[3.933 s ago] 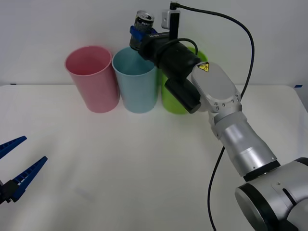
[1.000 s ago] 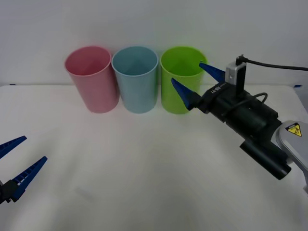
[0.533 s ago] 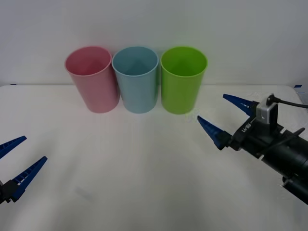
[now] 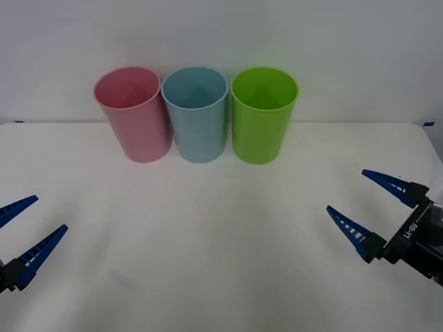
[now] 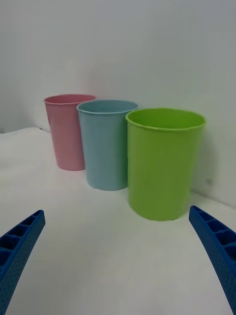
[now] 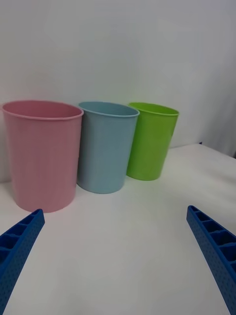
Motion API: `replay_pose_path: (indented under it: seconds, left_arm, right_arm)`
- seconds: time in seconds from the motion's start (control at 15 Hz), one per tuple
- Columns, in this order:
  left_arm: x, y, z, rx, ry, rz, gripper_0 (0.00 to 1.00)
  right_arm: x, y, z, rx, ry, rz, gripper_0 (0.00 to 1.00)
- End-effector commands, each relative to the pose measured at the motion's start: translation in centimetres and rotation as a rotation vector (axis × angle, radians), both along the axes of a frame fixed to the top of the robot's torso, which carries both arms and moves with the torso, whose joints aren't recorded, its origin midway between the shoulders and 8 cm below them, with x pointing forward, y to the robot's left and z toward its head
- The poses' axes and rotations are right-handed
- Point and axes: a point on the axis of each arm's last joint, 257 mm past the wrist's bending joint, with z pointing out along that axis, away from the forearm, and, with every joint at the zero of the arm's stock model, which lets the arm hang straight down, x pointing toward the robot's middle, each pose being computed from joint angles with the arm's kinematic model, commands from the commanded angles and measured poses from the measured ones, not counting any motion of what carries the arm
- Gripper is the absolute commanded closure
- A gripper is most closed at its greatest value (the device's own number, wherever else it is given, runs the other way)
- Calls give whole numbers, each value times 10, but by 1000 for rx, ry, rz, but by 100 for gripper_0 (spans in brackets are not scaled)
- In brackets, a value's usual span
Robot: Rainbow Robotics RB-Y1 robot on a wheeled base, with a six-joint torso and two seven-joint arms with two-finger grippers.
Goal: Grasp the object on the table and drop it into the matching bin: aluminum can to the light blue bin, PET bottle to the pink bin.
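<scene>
- Blue ribbed fingers of the right gripper (image 4: 377,216) stand spread wide with nothing between them, well above the white table (image 4: 208,235) at its right side, pointing toward the row of bins.
- Left gripper (image 4: 24,238) sits at the table's near left edge, its fingers likewise apart and empty; it looks parked.
- Light blue bin (image 4: 196,114) stands upright in the middle of the row at the far edge, touching or nearly touching the pink bin (image 4: 134,113) on its left, with a lime green bin (image 4: 263,114) just beside it on the right.
- No can lies on the tabletop or in either gripper, and from where the cameras look I cannot see down to the bottom of the bins, so I cannot tell where the aluminum can is.
- My read is that the sorting is over or waiting on a fresh object, and the step in hand is bringing the arm clear to rest.
- Doing that well means keeping the fingers open and level, and staying well apart from the bins so none gets nudged.
- Relative to the right gripper, the light blue bin is well ahead and toward the robot's left, past the green one.
</scene>
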Motion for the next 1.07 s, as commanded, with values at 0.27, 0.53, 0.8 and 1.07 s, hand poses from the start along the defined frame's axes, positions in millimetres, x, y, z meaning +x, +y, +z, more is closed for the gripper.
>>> replay_pose_path:
  seconds: [0.27,0.53,0.8,1.07]
  left_arm:
    - [0,0,0,0,0,0,0]
    - [0,0,0,0,0,0,0]
    - [0,0,0,0,0,0,0]
    - [0,0,0,0,0,0,0]
  right_arm:
    - [-44,-30,-12,-4,25,-10,0]
    - [-61,-58,-27,7,45,12,0]
    - [-57,-80,-36,15,35,16,0]
    - [-56,-88,-39,14,37,2,0]
